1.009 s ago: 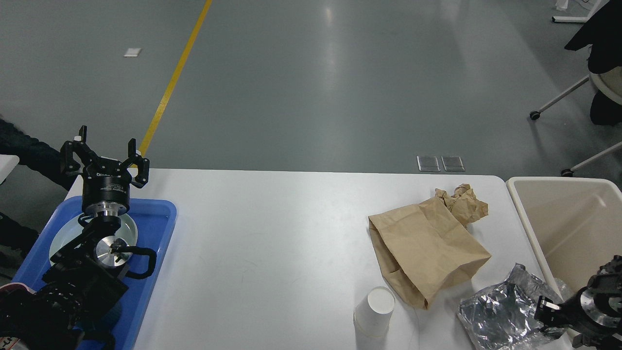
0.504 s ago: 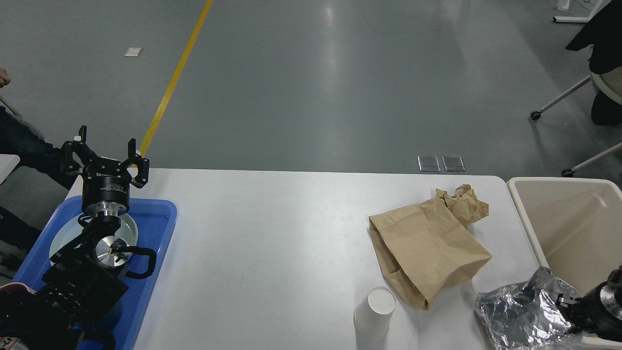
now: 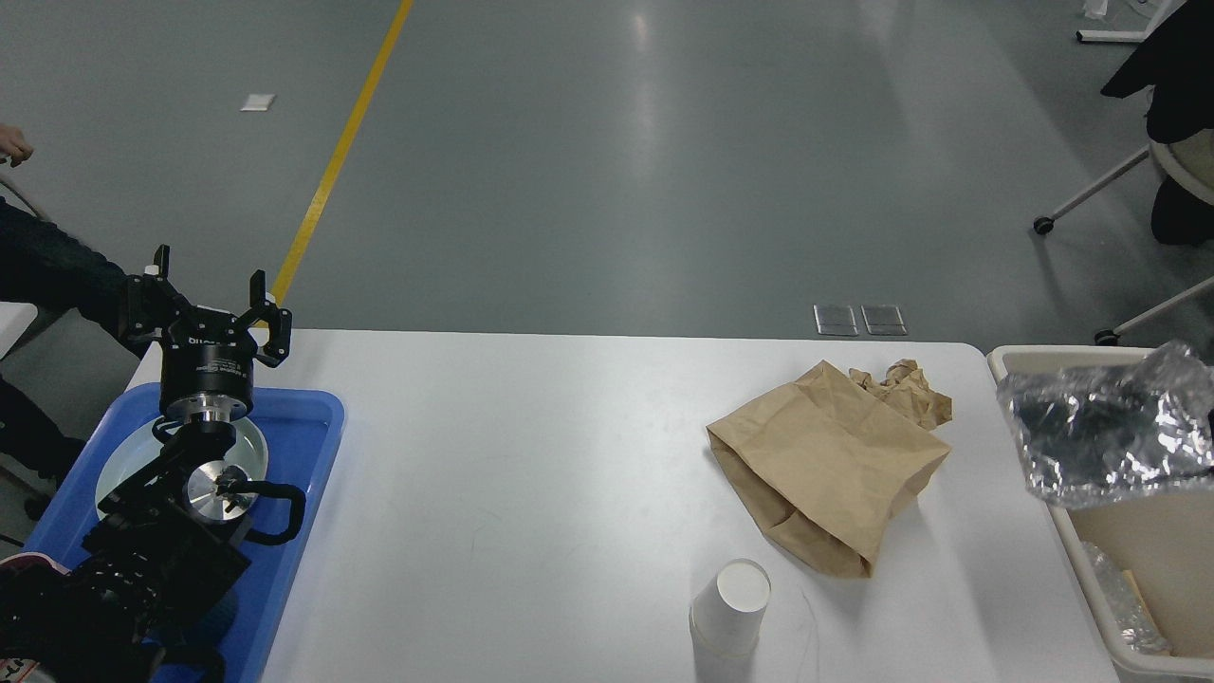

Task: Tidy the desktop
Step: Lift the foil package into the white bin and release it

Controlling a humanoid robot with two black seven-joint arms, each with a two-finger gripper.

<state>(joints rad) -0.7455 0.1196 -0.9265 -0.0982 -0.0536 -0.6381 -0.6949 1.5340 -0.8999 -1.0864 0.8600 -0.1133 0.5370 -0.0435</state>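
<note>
The white desktop [image 3: 531, 446] carries a brown paper bag [image 3: 830, 465] lying on its side. A crumpled brown paper wad [image 3: 906, 389] lies behind the bag. A white paper cup [image 3: 732, 607] stands near the front edge. A crumpled shiny plastic bag hangs in the air over the left rim of the beige bin [image 3: 1119, 569]. My right gripper is hidden behind the plastic bag or is off the right edge. My left gripper [image 3: 204, 294] is open and empty, raised over the far end of the blue tray [image 3: 303, 427].
A white plate [image 3: 248, 441] lies in the blue tray under my left arm. The beige bin holds some scraps at its bottom. Chair legs on wheels stand on the floor at the far right. A person's arm shows at the left edge.
The plastic bag has risen from the desktop's front right corner to above the bin's rim. The right arm has left view. The paper bag has shifted slightly left. The left arm has not moved.
</note>
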